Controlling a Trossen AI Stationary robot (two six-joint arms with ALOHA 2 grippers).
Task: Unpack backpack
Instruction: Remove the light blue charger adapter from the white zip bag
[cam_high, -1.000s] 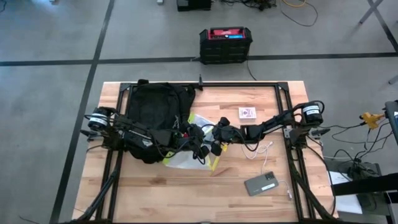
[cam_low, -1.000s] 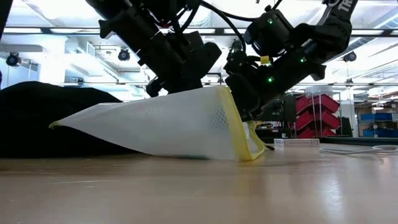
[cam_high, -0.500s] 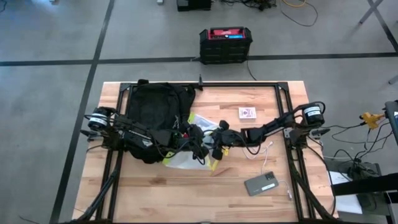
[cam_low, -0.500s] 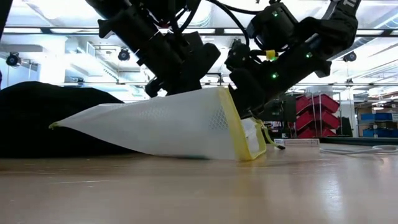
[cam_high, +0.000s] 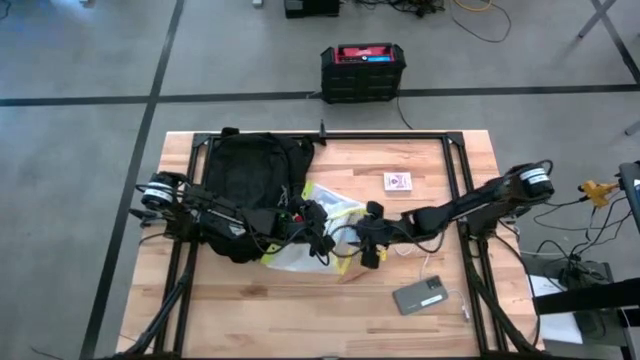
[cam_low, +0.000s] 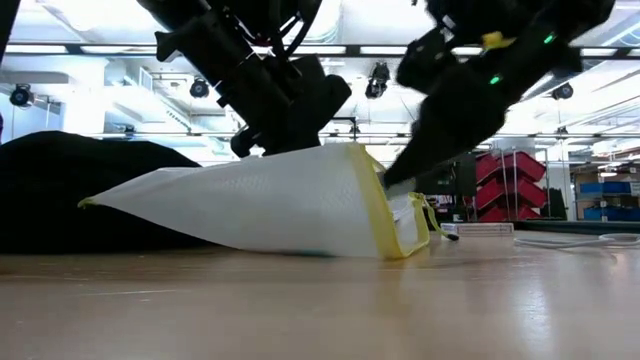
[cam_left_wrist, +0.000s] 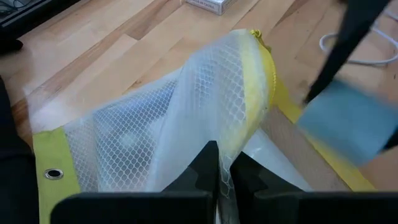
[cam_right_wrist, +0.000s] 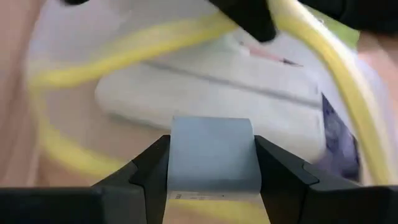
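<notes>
The backpack is laid flat on the left half of the wooden desk, its black bulk also seen at the left edge of the low view. Just beside it, toward the desk's middle, a white mesh pouch with yellow edging is lifted into a tent shape, its lower edge resting on the wood.

The left gripper is placed at the pouch's raised top, and its jaws are clenched on a fold of the mesh. The pouch's yellow border and a metal eyelet are shown in the left wrist view.

The right gripper is positioned at the pouch's open, yellow-rimmed end, near the middle of the desk. A pale blue-grey block is grasped between its jaws, with the pouch's mouth and whitish contents seen just beyond it.

Elsewhere on the desk are found a small card box, a white cable and a grey phone, all well apart from the backpack. A black box with a red top is set on the floor beyond the desk.
</notes>
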